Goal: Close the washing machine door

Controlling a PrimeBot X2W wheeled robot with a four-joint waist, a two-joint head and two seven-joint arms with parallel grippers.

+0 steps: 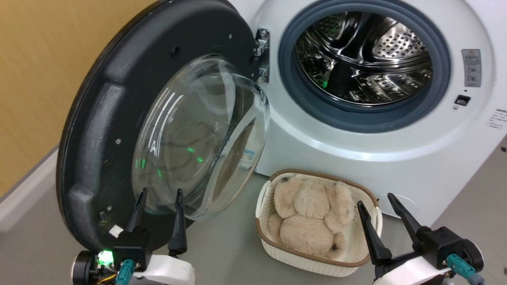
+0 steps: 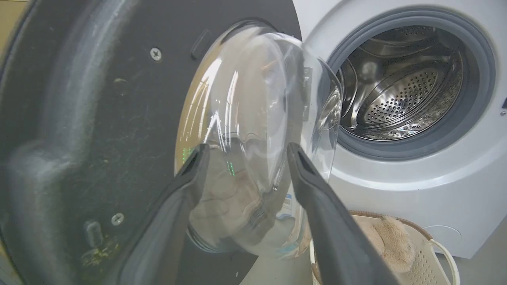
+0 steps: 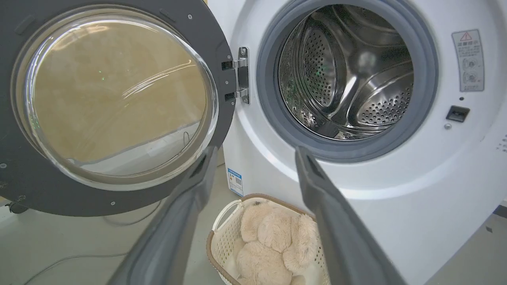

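The washing machine door (image 1: 103, 130) stands swung wide open on its hinge (image 1: 261, 51) at the left of the washing machine (image 1: 356, 150), with its bulging glass window (image 1: 206, 134) facing the robot. The steel drum (image 1: 364, 59) is exposed inside the grey gasket (image 1: 285, 79). The left gripper (image 1: 161, 192) hovers before the window's lower edge, fingers spread and holding nothing (contact with the glass cannot be told). The right gripper (image 1: 375, 199), fingers also apart and empty, sits beside the woven basket (image 1: 317, 265). The basket holds a plush toy (image 1: 309, 213) and stands on the floor (image 1: 222, 245).

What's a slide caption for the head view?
Washing machine door wide open, steel drum exposed; left gripper open before the door's glass, right gripper open by the toy basket.
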